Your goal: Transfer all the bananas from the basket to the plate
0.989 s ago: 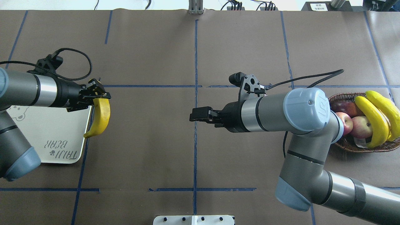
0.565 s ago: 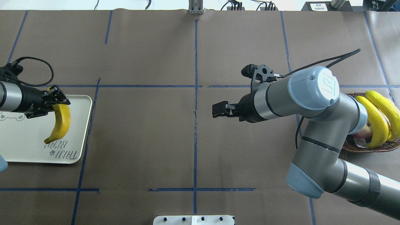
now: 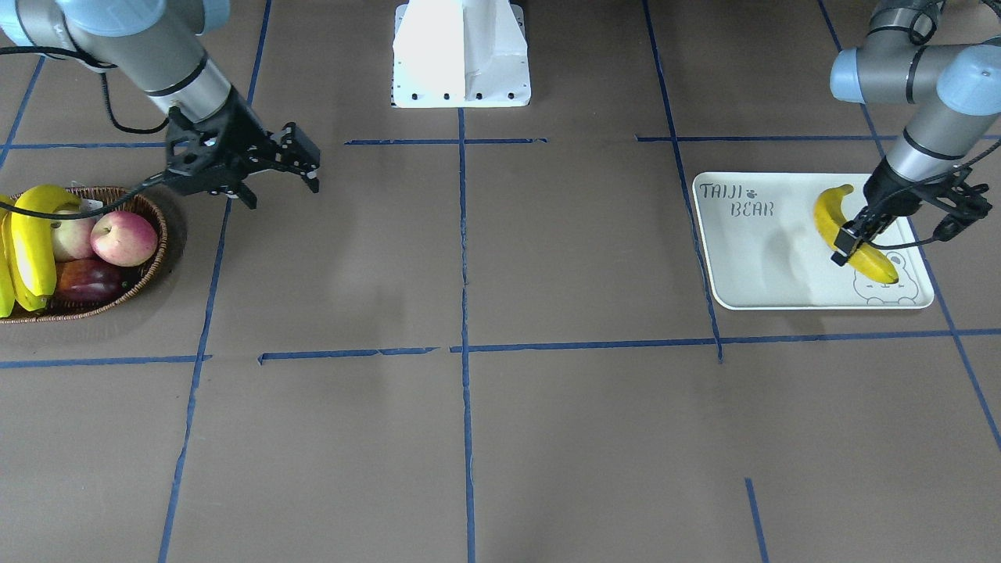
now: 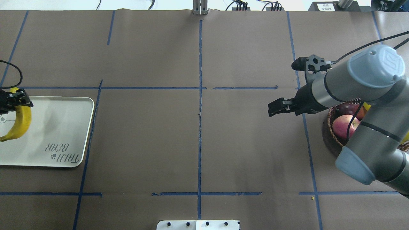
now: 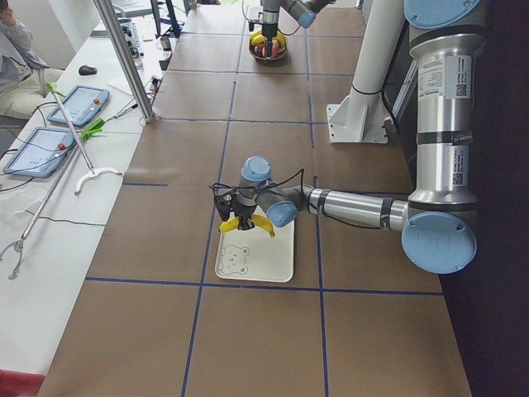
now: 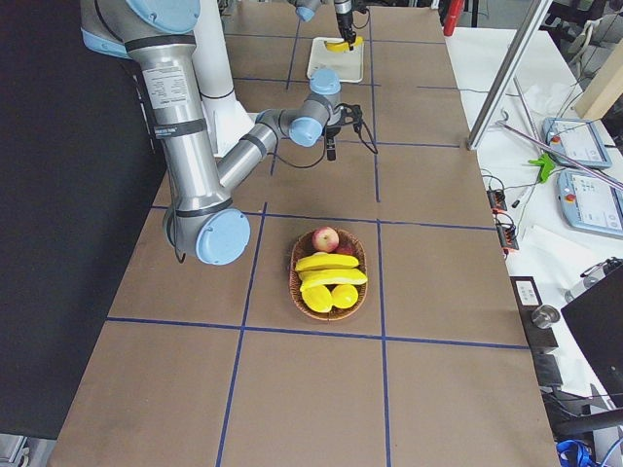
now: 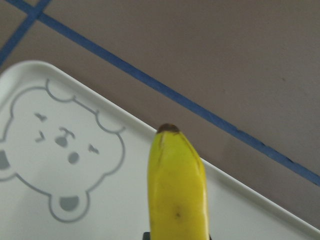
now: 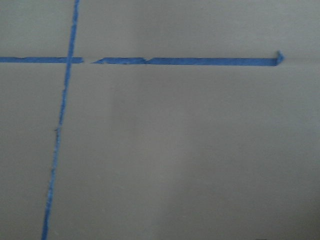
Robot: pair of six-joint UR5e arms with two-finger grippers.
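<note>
My left gripper [image 3: 846, 244] is shut on a yellow banana [image 3: 827, 215] and holds it low over the bear end of the off-white plate [image 3: 762, 262]; I cannot tell whether it touches. The overhead view shows this gripper [image 4: 17, 99], banana [image 4: 21, 123] and plate [image 4: 60, 127] at the far left. The left wrist view shows the banana's tip [image 7: 177, 185] beside the bear drawing. My right gripper [image 3: 306, 164] is open and empty over bare table, beside the wicker basket [image 3: 152, 215]. Bananas [image 3: 31, 234] lie in the basket, also seen from the right [image 6: 329, 263].
Apples [image 3: 125, 237] lie in the basket with the bananas; my right arm covers most of the basket [image 4: 330, 140] in the overhead view. The white robot base [image 3: 461, 55] stands at the robot's edge of the table. Blue tape lines cross the brown table.
My left gripper has carried the banana further left, from the plate's right edge to over its bear end. My right arm has drawn back to the right, toward the basket.
</note>
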